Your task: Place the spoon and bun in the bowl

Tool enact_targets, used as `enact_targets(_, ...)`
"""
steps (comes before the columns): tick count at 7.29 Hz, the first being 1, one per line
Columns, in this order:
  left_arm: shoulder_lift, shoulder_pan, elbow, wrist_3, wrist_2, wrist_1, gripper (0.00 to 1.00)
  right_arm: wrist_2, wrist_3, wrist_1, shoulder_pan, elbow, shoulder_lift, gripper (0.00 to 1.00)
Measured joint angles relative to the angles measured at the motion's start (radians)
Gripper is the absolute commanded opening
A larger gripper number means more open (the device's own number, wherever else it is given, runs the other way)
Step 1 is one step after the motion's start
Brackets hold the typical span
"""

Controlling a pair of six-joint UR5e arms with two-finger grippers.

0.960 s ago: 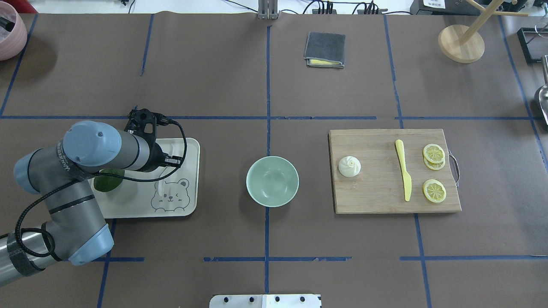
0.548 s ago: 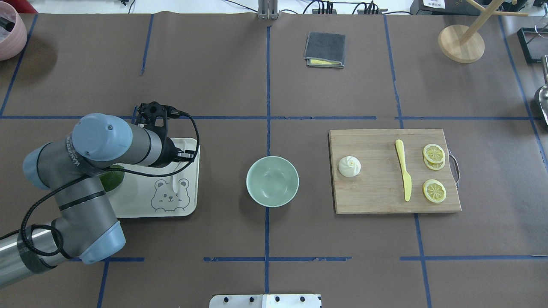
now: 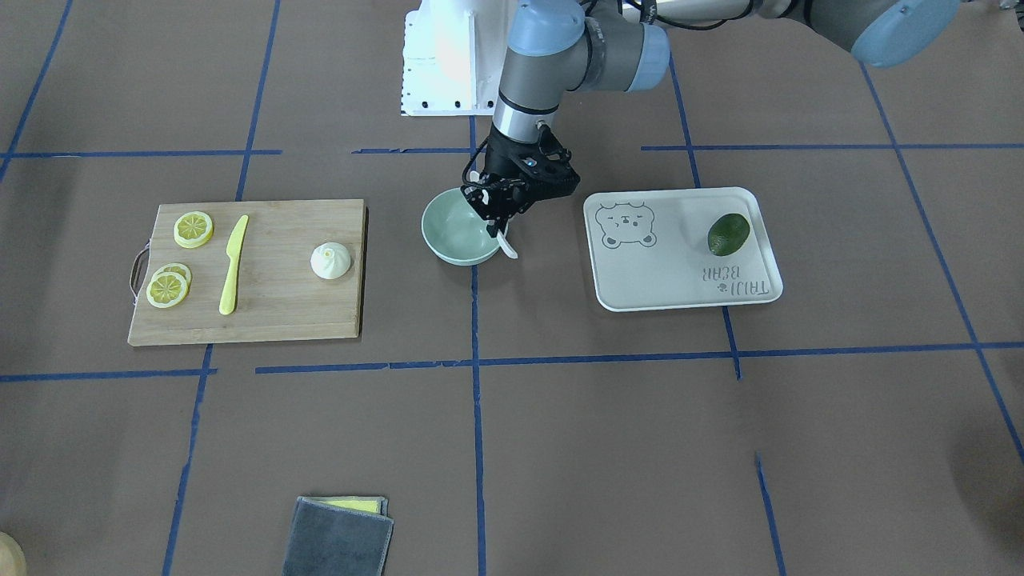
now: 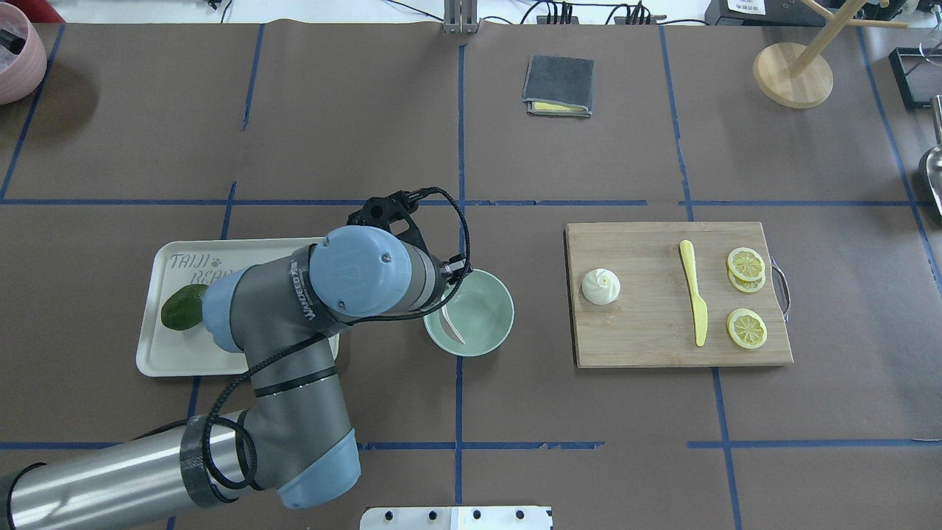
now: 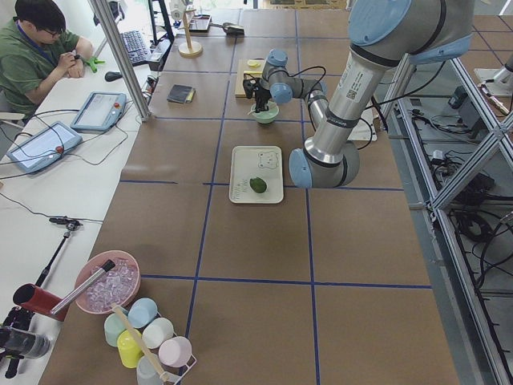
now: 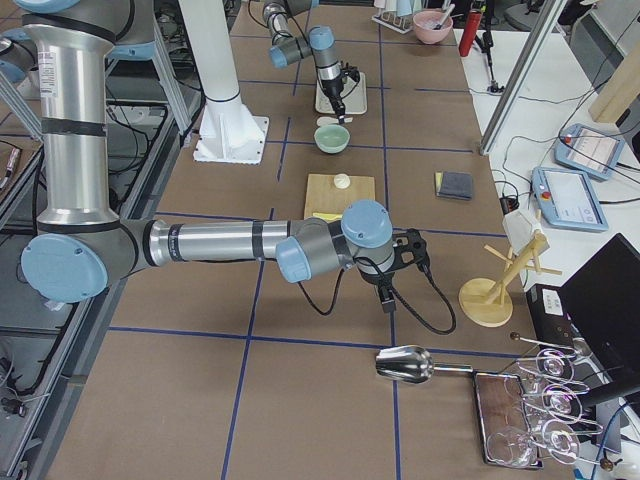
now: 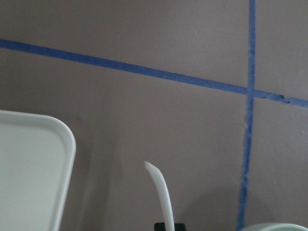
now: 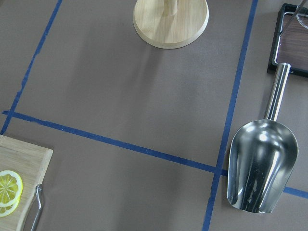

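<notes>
My left gripper [image 3: 495, 221] is shut on the off-white spoon [image 3: 504, 246] and holds it over the edge of the mint-green bowl [image 3: 445, 239] on the tray side. In the overhead view the spoon [image 4: 452, 324] hangs over the bowl's [image 4: 491, 324] left inner part, with the fingers hidden under the wrist. The left wrist view shows the spoon [image 7: 162, 197] pointing away over the mat. The white pleated bun [image 4: 601, 286] sits on the wooden cutting board's left part. My right gripper [image 6: 386, 300] hovers far right over the mat; I cannot tell whether it is open or shut.
The cutting board [image 4: 662, 350] also holds a yellow knife [image 4: 694, 294] and lemon slices [image 4: 746, 263]. The bear-print tray [image 4: 221, 361] with a green fruit [image 4: 182, 307] lies left of the bowl. A grey cloth [image 4: 558, 85], wooden stand [image 4: 792, 73] and metal scoop [image 8: 262, 163] lie farther off.
My left arm has swung right from the bear-print tray to the bowl, carrying the spoon off the tray. The bun and bowl have not moved.
</notes>
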Motion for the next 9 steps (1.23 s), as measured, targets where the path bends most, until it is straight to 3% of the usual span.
enact_targets(1,-0.011,0.016,0.018,-0.026,0.028,0.003,0.62,0.000,0.000,0.000,0.000,0.000,-0.001,1.00)
enact_targets(2,-0.014,0.022,0.025,-0.029,0.039,0.005,0.74,0.000,0.000,0.000,0.000,0.001,-0.001,1.00)
enact_targets(3,-0.013,0.024,0.025,-0.014,0.043,0.006,1.00,0.000,0.000,0.000,0.000,0.001,-0.001,1.00)
enact_targets(6,0.025,0.011,-0.051,0.194,0.037,0.032,1.00,0.001,0.000,0.000,-0.001,0.003,-0.001,1.00)
enact_targets(9,0.191,-0.190,-0.239,0.760,-0.149,0.079,1.00,0.001,-0.001,0.003,-0.047,0.036,0.005,1.00)
